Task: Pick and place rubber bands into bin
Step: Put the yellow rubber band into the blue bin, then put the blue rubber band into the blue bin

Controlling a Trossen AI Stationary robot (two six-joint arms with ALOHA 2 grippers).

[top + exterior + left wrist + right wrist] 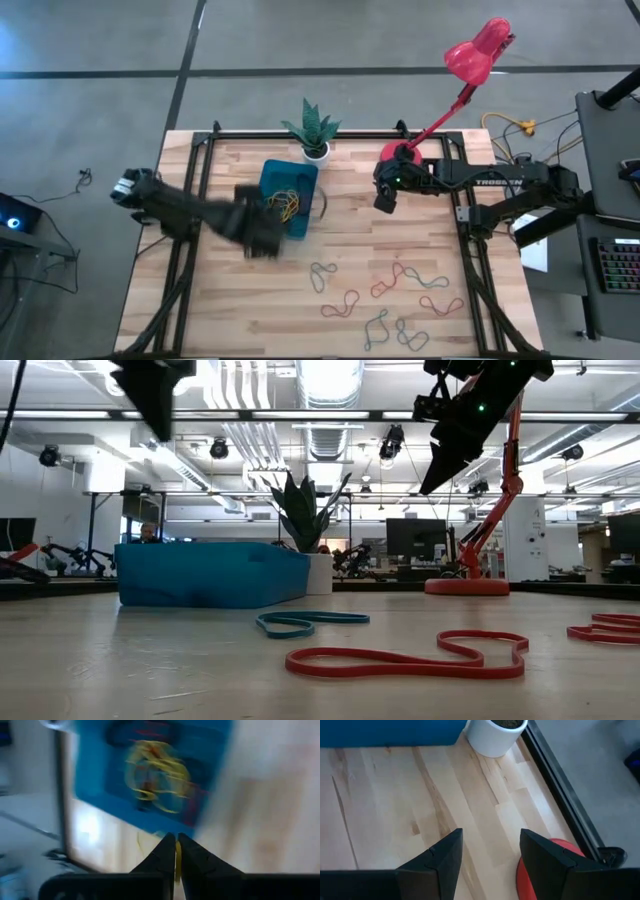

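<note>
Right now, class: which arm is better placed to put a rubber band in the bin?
The left. Its gripper is shut on a yellow rubber band beside the bin. The right gripper hangs open and empty near the plant pot.

The teal-blue bin sits on the wooden table just beside a white plant pot, with a tangle of yellow and dark bands already inside. More rubber bands, red and grey-green, lie scattered flat across the near boards.
</note>
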